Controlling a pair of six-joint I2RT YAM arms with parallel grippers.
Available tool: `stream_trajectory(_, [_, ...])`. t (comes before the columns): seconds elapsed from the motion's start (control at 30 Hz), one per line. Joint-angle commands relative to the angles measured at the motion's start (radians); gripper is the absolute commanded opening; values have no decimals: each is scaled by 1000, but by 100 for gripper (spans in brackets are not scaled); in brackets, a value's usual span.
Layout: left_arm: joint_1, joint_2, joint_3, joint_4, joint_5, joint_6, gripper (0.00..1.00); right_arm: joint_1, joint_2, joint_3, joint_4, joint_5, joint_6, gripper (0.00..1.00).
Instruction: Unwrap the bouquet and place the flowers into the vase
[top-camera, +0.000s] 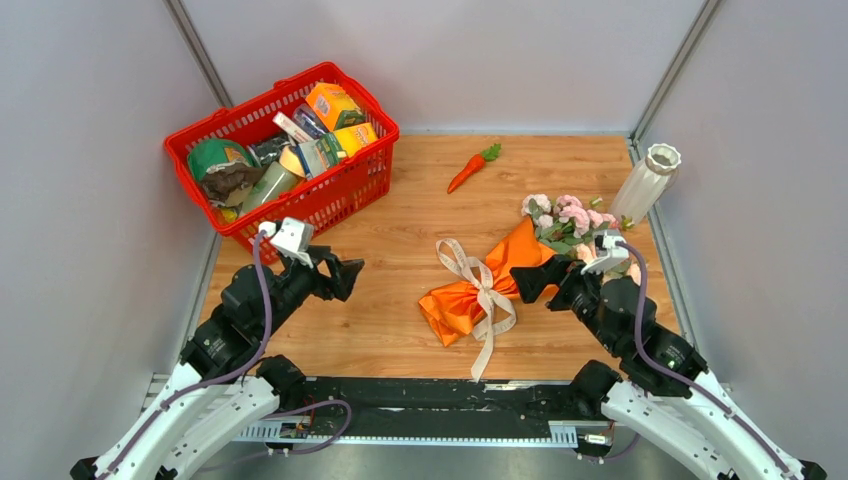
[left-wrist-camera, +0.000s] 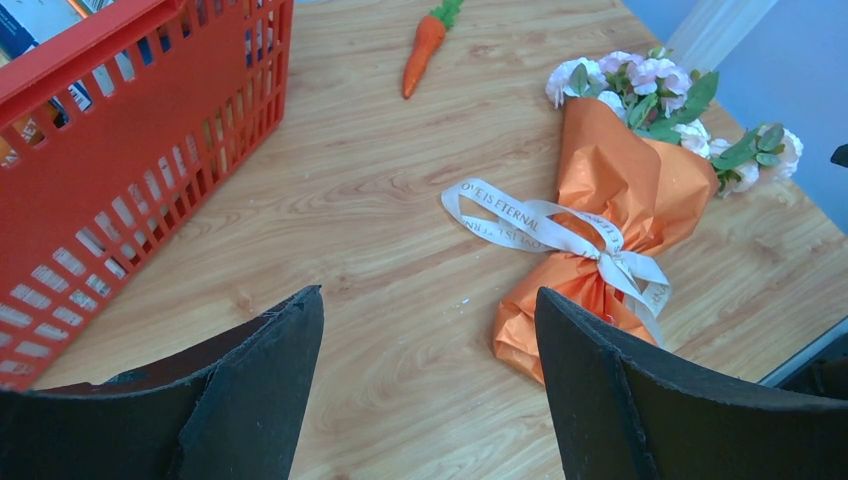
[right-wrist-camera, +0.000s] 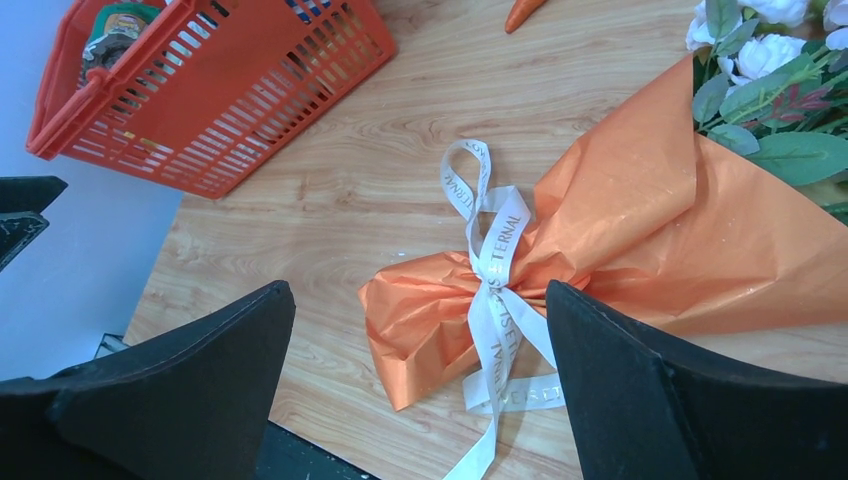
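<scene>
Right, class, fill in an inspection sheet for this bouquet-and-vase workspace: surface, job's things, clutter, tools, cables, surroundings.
Surface: wooden table, no spills seen.
Job's things: bouquet lying on its side, wrapped in orange paper, cream ribbon tied; pink flowers point toward the white ribbed vase, which stands upright at the far right with no stems in it.
Clutter: toy carrot lying beyond the bouquet; red basket of groceries at far left.
Grippers: left tool open, holding nothing; right tool open, over the bouquet's wrap.
Cables: left cable and right cable, purple, run along the arms.
Surroundings: grey walls on three sides.
</scene>
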Motion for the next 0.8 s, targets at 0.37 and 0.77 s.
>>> stream_trajectory(0.37, [-4,154,62,12,34,-47,83,4,20,-134,-35,109,328,86])
stream_trajectory(0.77, [-4,556,92,79,284,-341,67,4,166,-321,204,-200,179,49])
